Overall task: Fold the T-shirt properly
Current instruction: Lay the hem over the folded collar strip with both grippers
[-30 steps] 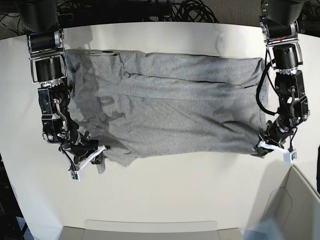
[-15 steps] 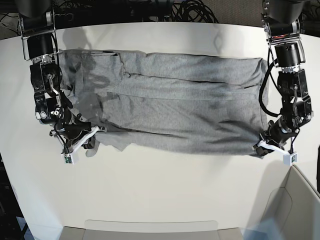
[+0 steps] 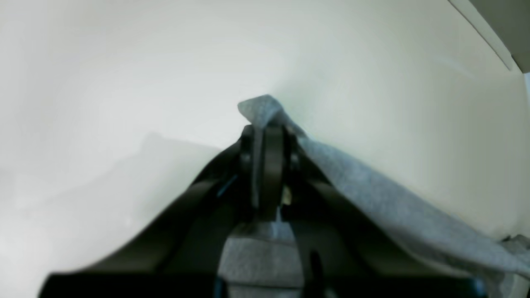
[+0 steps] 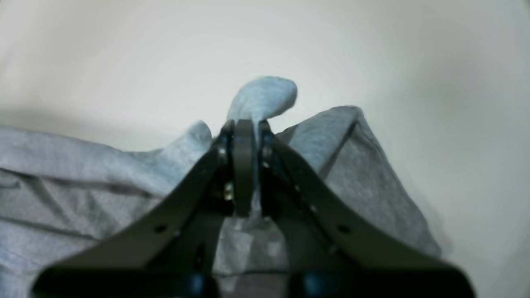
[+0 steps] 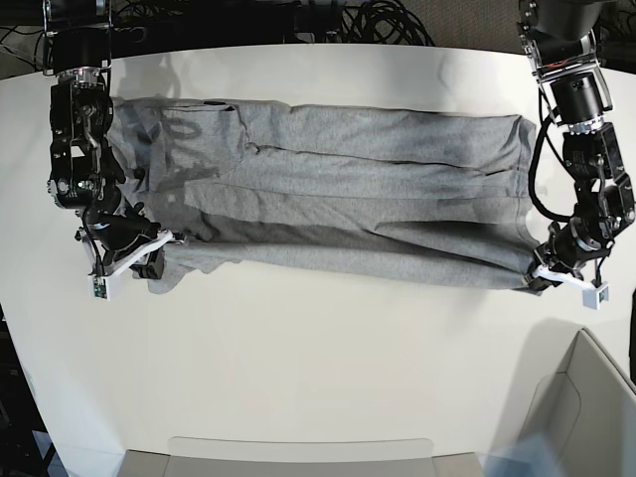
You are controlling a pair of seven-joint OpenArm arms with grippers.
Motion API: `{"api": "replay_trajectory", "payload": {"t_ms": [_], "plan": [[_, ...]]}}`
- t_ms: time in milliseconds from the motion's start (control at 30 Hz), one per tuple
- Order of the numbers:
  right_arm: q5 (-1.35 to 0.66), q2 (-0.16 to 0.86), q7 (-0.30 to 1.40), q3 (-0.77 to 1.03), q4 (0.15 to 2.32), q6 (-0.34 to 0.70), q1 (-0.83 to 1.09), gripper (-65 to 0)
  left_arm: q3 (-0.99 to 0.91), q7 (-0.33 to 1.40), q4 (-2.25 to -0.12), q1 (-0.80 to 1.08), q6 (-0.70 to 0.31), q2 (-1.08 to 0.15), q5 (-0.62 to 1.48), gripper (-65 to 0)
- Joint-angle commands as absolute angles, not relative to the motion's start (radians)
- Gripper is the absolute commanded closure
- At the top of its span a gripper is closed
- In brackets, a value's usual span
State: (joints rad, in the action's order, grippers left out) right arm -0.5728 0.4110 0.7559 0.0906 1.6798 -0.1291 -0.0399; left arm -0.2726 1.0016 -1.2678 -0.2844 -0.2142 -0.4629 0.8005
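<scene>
The heather light-grey T-shirt (image 5: 338, 189) lies spread lengthwise across the far half of the white table, plain side up, with faint dark lettering showing through at its left end. My right gripper (image 5: 149, 254) is shut on the shirt's near left corner; in the right wrist view the fingers (image 4: 244, 165) pinch a tuft of grey cloth (image 4: 265, 97). My left gripper (image 5: 545, 275) is shut on the near right corner; in the left wrist view the fingers (image 3: 271, 165) clamp a grey fold (image 3: 261, 109) well above the table.
The white table (image 5: 328, 368) stretches toward the near edge. A pale box (image 5: 586, 417) stands at the near right corner. Black cables (image 5: 378, 20) lie behind the table's far edge.
Both grippers, still holding the near edge, have moved outward and toward the far side. The near edge of the shirt is pulled straighter and the shirt looks narrower.
</scene>
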Motion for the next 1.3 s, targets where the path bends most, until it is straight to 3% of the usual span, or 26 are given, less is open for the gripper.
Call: {"api": "replay_trajectory", "payload": {"t_ms": [0, 300, 633, 1267], "plan": [[-0.578, 0.426, 0.730, 0.099, 1.702, -0.128, -0.053, -0.1, -0.282, 0.990, -1.287, -0.308, -0.220, -0.481, 0.809, 0.0], [-0.578, 0.426, 0.737, 0.097, 1.733, -0.125, -0.033, 0.0, -0.283, 1.059, -1.480, -0.219, -0.219, -0.479, 0.809, 0.0], [-0.578, 0.444, 0.737, 0.101, 1.745, -0.128, -0.008, 0.0, -0.283, 1.069, -1.495, -0.174, -0.219, -0.479, 0.808, 0.0], [-0.584, 0.461, 0.814, 0.308, 1.871, -0.124, 0.085, 0.0, -0.283, 1.113, -1.596, -0.087, -0.219, -0.479, 0.809, 0.0]]}}
